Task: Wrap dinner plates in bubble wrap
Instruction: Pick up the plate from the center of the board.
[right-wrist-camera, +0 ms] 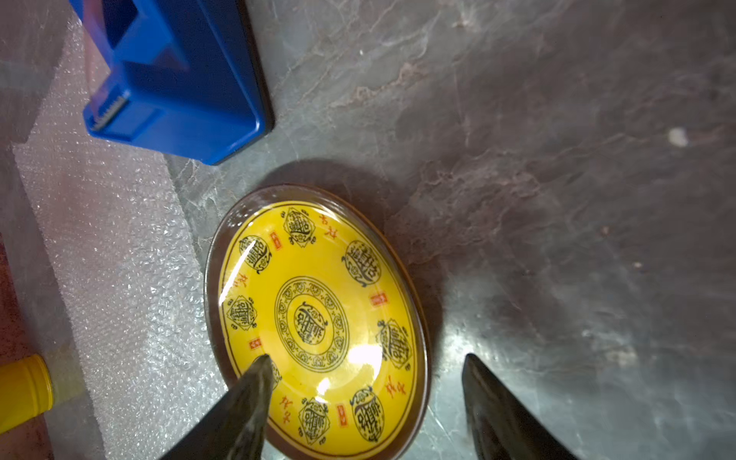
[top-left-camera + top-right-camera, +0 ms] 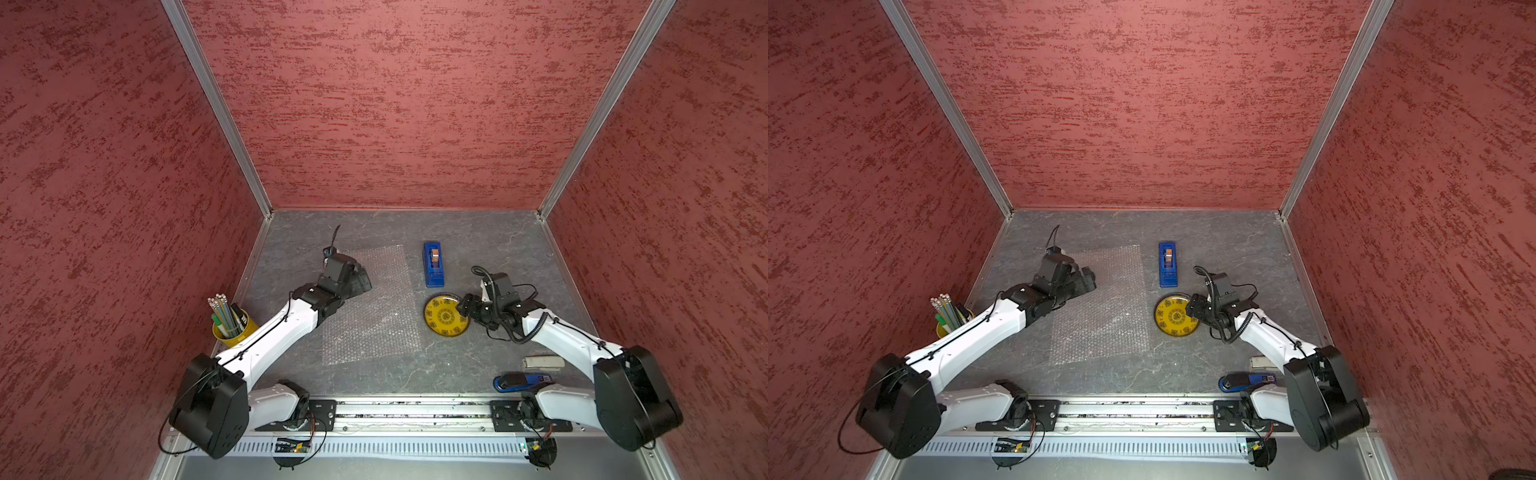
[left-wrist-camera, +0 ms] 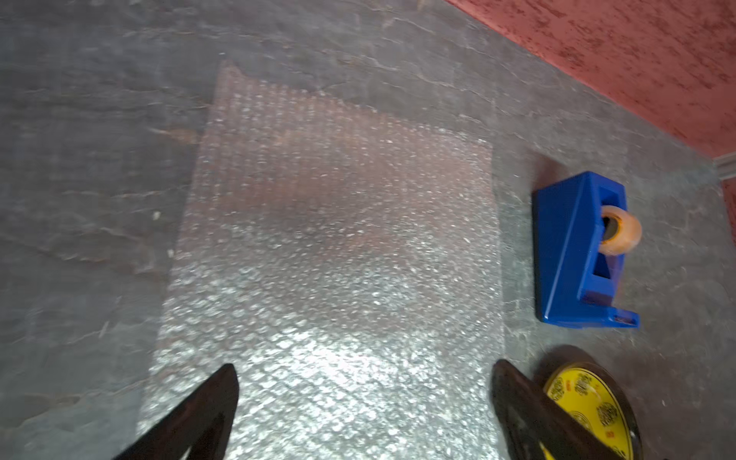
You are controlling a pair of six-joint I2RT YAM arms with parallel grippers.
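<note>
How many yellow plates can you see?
1. The plate lies on the table beside the bubble wrap, near the tape dispenser; the right fingers straddle its rim. The arms cover some table, so another could be hidden.

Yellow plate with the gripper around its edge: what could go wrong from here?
The right gripper straddles only the rim of the glossy plate, so the plate might slip or tip when lifted. The tape dispenser stands close beside the plate; a swinging plate could knock it. The bubble wrap lies flat beside the plate, so a plate dragged onto it might push or crumple its edge.
</note>
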